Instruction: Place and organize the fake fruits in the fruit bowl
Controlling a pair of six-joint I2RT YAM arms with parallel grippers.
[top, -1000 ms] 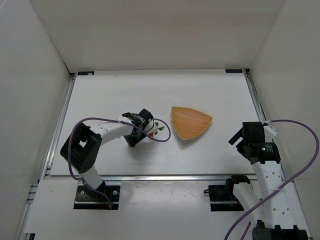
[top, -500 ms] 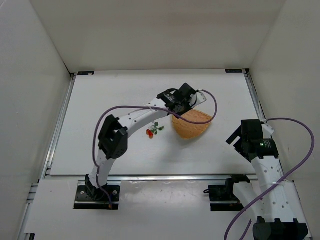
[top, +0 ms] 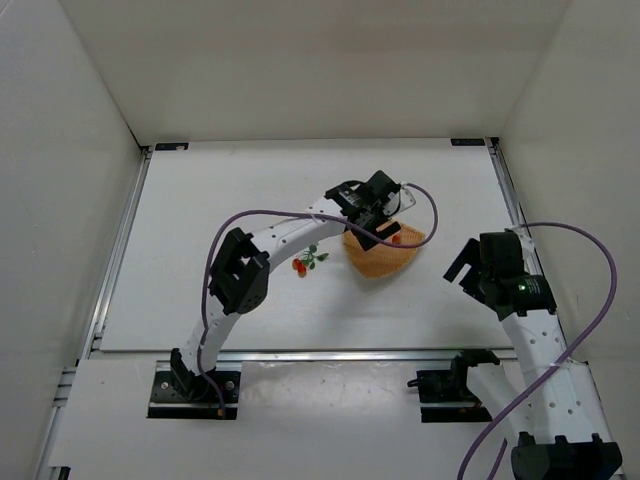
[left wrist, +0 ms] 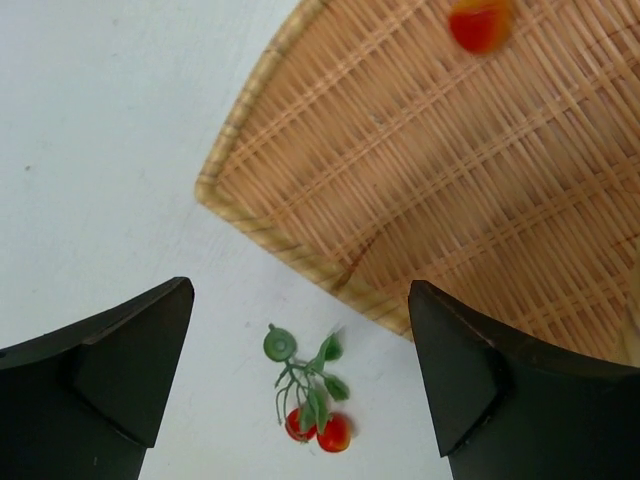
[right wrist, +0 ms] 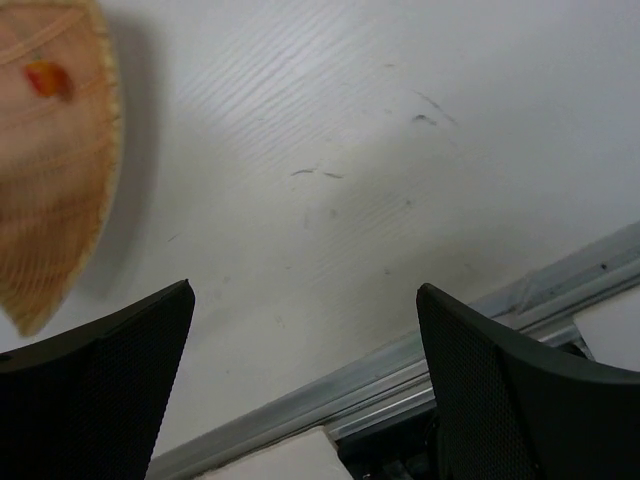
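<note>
Both the left gripper (left wrist: 300, 300) and the right gripper (right wrist: 305, 300) stood open and empty, with one loose berry (left wrist: 481, 24) inside the basket (left wrist: 255, 235) and the leafy cluster (left wrist: 312, 400) just outside its rim. A finger reaching for the cluster risked snagging that low rim and rolling the berry out.

Robotics lab test cell. Evidence: plain white walls (top: 300, 60) box in a white surface (top: 220, 190). Aluminium rails (top: 117, 250) edge it. Left arm (top: 270, 235) and right arm (top: 545, 345) are bolted down. Purple cables (top: 608, 300) run exposed.
</note>
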